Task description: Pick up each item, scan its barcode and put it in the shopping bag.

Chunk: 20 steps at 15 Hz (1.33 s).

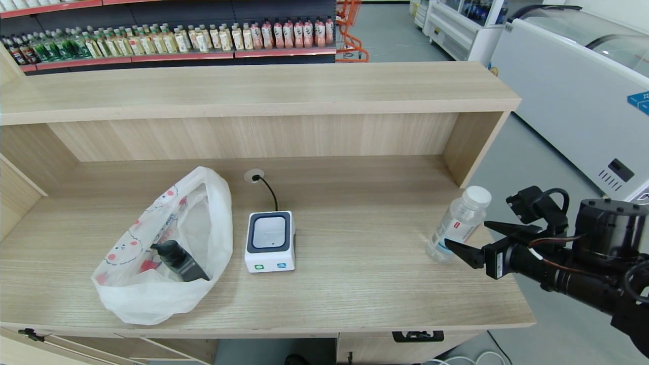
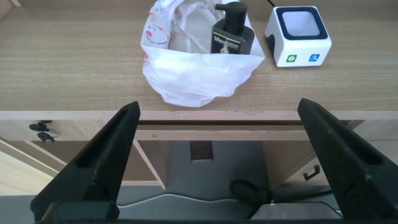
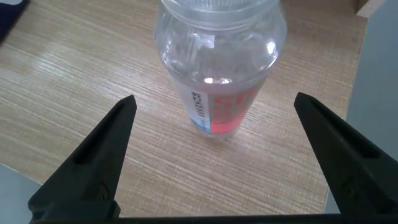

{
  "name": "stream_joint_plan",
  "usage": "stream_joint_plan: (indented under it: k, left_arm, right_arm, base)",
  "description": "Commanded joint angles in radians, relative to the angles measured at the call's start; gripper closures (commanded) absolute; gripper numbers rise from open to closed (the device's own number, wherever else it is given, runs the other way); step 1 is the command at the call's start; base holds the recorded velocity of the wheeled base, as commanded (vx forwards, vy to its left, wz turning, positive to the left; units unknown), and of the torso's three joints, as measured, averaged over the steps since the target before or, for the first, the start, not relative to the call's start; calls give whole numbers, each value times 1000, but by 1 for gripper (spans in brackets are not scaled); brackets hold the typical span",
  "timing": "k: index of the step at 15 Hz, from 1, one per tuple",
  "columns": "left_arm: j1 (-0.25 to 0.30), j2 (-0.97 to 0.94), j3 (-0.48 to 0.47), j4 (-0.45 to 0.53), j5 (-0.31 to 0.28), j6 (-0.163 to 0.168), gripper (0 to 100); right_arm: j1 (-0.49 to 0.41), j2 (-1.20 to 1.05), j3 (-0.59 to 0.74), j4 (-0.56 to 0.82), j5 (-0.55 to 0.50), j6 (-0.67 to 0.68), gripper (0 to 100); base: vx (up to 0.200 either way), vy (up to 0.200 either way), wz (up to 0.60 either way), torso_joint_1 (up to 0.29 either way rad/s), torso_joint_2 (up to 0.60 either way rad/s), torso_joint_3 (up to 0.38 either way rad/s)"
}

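A clear water bottle [image 1: 459, 223] with a white cap and a red label stands upright near the counter's right edge. My right gripper [image 1: 481, 238] is open just to the right of it, its fingers level with the bottle's lower half and not touching it. From the right wrist view the bottle [image 3: 217, 68] stands beyond the spread fingertips. A white plastic shopping bag [image 1: 162, 248] lies open at the left with a black pump bottle [image 1: 177, 261] inside. The white barcode scanner [image 1: 270, 242] sits mid-counter. My left gripper [image 2: 217, 162] is open below the counter's front edge, facing the bag [image 2: 199, 62].
The wooden counter [image 1: 355, 274] has a raised back wall and side panels. The scanner's black cable [image 1: 268, 190] runs to a hole at the back. A white freezer [image 1: 573, 86] stands to the right, beyond the counter's end. Drawer handles [image 1: 418, 335] sit under the front edge.
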Motion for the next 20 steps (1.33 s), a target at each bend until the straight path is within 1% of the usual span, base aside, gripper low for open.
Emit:
stream_joint_plan:
  k: [1, 5, 9, 11, 12, 14, 20]
  left_arm:
    - [0, 0, 0, 0, 0, 0, 0]
    - [0, 0, 0, 0, 0, 0, 0]
    - [0, 0, 0, 0, 0, 0, 0]
    - [0, 0, 0, 0, 0, 0, 0]
    - [0, 0, 0, 0, 0, 0, 0]
    - [0, 0, 0, 0, 0, 0, 0]
    - [0, 0, 0, 0, 0, 0, 0]
  right_arm:
    - [1, 47, -7, -25, 9, -4, 0]
    - [1, 102, -12, -97, 41, -22, 0]
    - [2, 162, -49, -159, 119, -40, 0]
    - [2, 190, -52, -196, 139, -60, 0]
    - [2, 210, -57, -214, 142, -96, 0]
    - [2, 227, -72, -217, 142, -111, 0]
    - [4, 283, -138, -217, 202, -125, 0]
  base:
    - [0, 0, 0, 0, 0, 0]
    - [0, 0, 0, 0, 0, 0]
    - [0, 0, 0, 0, 0, 0]
    - [0, 0, 0, 0, 0, 0]
    - [0, 0, 0, 0, 0, 0]
    - [0, 0, 0, 0, 0, 0]
    - [0, 0, 0, 0, 0, 0]
